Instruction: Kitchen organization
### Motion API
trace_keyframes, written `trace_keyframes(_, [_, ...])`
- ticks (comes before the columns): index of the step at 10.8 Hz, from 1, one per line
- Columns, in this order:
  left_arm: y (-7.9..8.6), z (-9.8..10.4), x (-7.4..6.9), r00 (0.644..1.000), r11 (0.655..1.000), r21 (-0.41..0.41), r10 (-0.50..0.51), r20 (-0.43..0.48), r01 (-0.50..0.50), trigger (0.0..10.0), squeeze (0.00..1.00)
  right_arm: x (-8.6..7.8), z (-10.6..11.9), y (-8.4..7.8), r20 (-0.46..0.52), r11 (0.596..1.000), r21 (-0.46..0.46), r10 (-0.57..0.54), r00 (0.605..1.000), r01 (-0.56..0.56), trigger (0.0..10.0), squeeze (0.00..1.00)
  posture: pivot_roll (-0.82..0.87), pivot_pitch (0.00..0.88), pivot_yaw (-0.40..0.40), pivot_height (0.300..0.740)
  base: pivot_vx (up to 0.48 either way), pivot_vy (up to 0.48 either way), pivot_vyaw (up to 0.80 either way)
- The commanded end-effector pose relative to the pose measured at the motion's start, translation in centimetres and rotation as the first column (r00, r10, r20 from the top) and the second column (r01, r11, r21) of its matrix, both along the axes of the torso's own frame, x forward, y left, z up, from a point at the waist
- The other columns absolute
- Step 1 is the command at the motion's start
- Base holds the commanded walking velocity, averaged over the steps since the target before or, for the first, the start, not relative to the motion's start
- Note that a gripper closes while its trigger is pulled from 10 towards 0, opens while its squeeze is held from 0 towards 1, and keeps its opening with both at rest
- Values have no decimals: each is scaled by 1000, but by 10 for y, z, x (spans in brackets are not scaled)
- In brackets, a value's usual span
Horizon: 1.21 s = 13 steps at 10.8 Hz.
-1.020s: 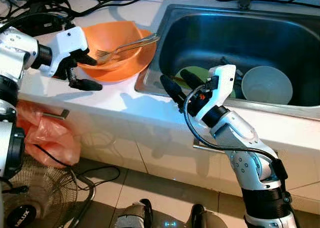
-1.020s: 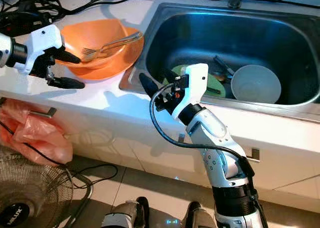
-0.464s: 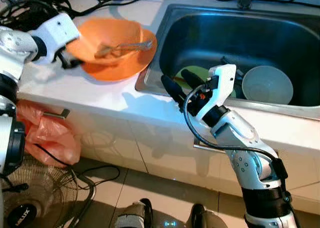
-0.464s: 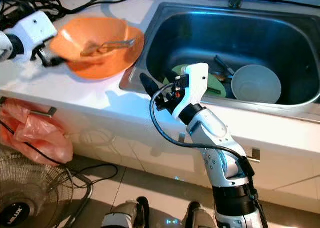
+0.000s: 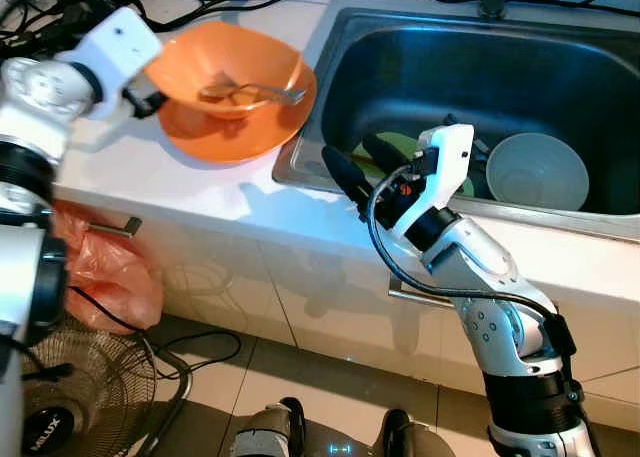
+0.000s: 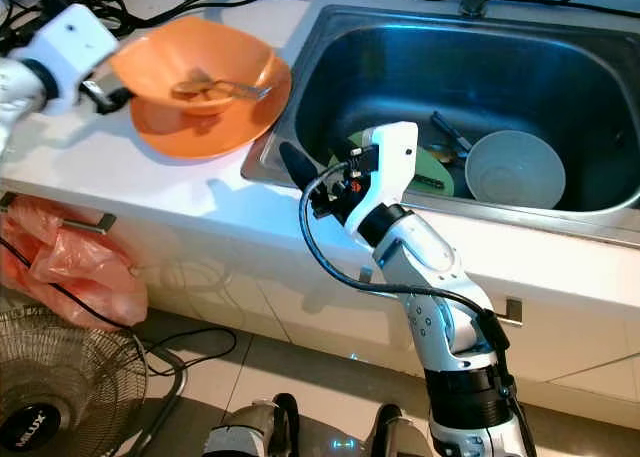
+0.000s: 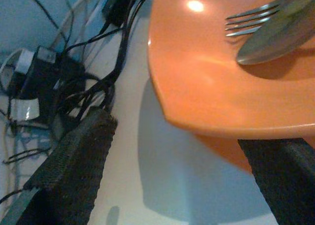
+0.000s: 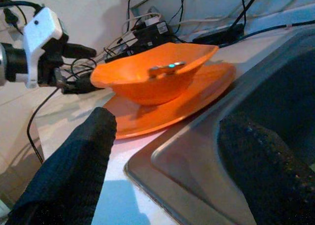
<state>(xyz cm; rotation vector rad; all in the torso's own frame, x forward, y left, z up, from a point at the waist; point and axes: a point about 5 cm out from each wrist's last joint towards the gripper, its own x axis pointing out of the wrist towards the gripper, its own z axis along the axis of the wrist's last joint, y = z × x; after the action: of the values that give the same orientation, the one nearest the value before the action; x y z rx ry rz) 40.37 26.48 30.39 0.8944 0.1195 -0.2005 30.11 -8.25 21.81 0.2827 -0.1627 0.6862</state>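
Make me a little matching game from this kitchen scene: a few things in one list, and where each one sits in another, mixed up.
Things:
1. fork
2. pale bowl
3. orange bowl
4. red plastic bag

Places:
A. down in the steel sink
B. hanging at the cabinet front, below the counter
C. inside the orange bowl
D. on the orange plate on the counter

Pairs: 1-C, 2-A, 3-D, 4-B

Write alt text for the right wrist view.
An orange bowl holding cutlery sits on an orange plate beside the steel sink, framed by the right gripper's open black fingers. The left gripper hovers near the bowl's left rim.
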Motion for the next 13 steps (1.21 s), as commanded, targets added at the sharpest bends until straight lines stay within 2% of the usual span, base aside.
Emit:
trace_keyframes(1, [1,-4,0,1000,1000,-13,0,-8,0,10000,0,0,0,2,-3,1000,1,7,1000,-7,10000,0,125,189,97,740,0,0,0])
trace_keyframes(2, [0,-8,0,999,1000,-5,-11,-36,11,10000,0,0,-1,2,-3,1000,1,6,1000,-6,10000,0,124,188,100,740,0,0,0])
trace_keyframes(4, [0,-29,-4,983,998,14,-66,-171,69,10000,0,0,0,2,-3,1000,4,0,1000,0,10000,0,124,189,103,740,0,0,0])
trace_keyframes(5, [2,-32,-6,976,996,22,-79,-205,85,10000,0,0,0,2,-3,1000,5,-1,1000,1,10000,0,124,188,105,740,0,0,0])
trace_keyframes(7, [9,-35,-14,937,986,13,-155,-312,167,10000,0,0,-1,1,-3,1000,7,-4,1000,4,10000,0,128,187,107,740,0,0,0])
trace_keyframes(8, [9,-30,-18,910,973,-10,-219,-351,231,10000,0,0,-1,1,-3,1000,8,-6,1000,6,10000,0,132,186,109,740,0,0,0])
trace_keyframes(10, [-2,-8,-20,881,938,-114,-347,-322,328,10000,0,1,-1,1,-4,1000,11,-6,1000,6,10000,0,138,182,107,740,0,0,0])
trace_keyframes(12, [-8,4,-34,815,888,-108,-453,-362,447,10000,0,3,-1,2,-1,1000,13,-1,1000,1,10000,0,144,175,103,740,0,0,0])
trace_keyframes(13, [-8,6,-40,794,875,-105,-474,-380,472,10000,0,3,-1,2,-1,1000,13,0,1000,0,10000,0,147,172,102,740,0,0,0])
